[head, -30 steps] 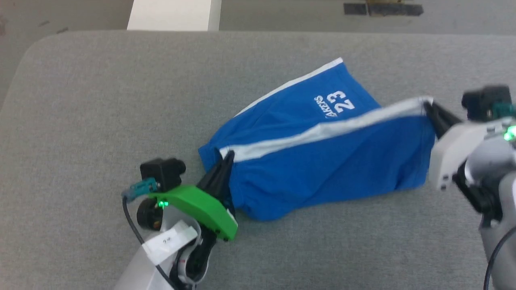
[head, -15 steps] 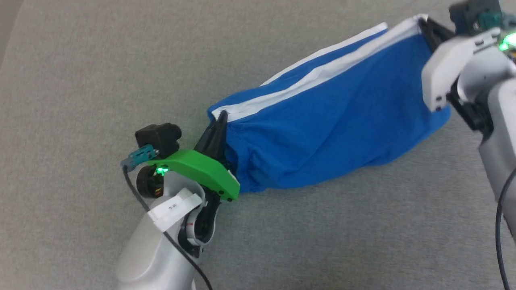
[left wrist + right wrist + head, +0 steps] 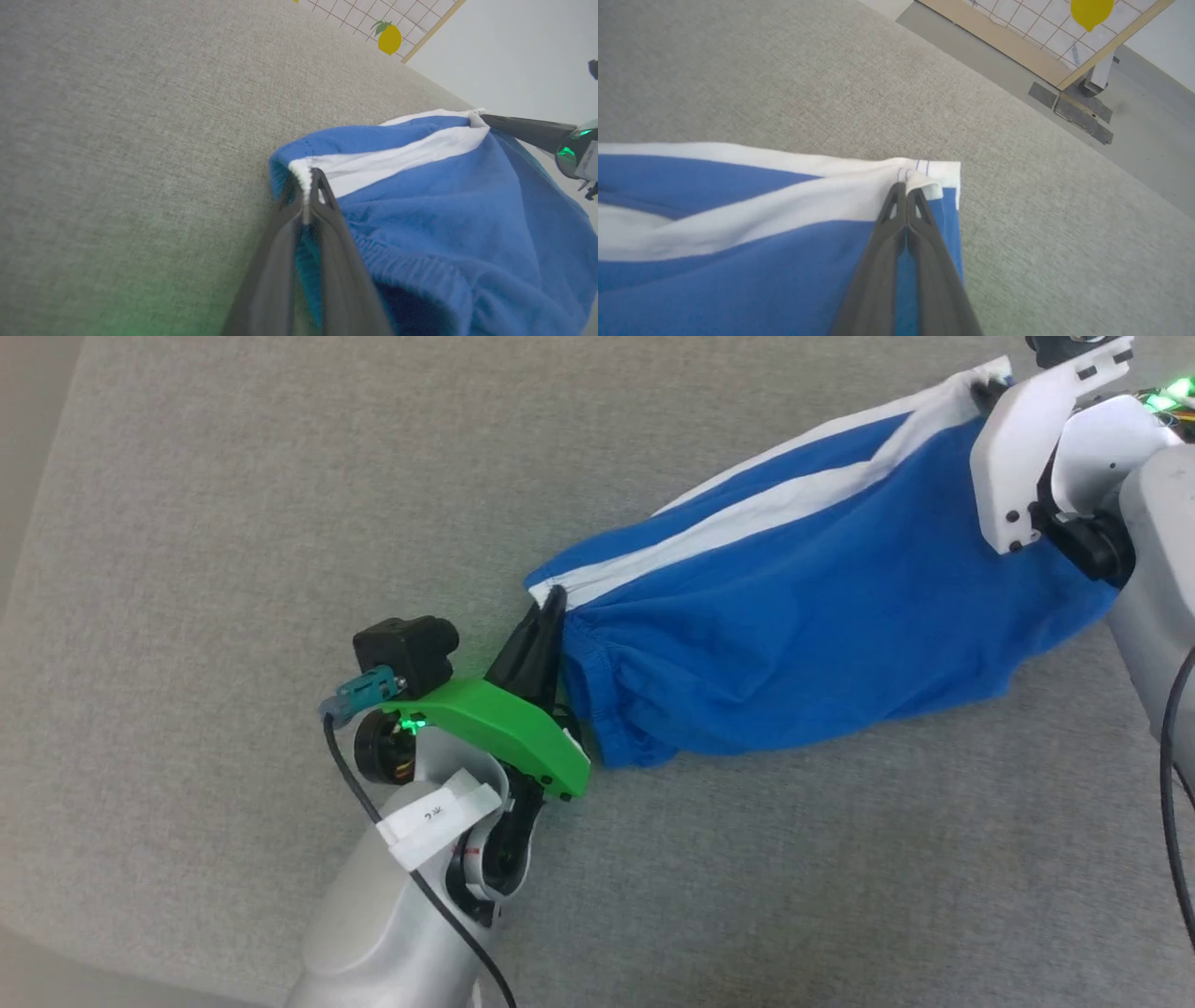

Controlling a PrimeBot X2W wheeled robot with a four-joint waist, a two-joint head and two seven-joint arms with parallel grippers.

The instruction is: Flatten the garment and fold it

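While stretched taut, the garment (image 3: 822,644) runs lengthwise lower-left to upper-right.

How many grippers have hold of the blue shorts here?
2. The left gripper pinches the shorts at the waistband end, by the white stripe; the right gripper pinches the white hem corner at the opposite end.

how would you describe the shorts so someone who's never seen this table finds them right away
Start at the wide grey table. Between the left gripper and the right gripper, each pinching one end, stretch the shorts. They are the only bright blue thing there, with a white side stripe and gathered waistband.
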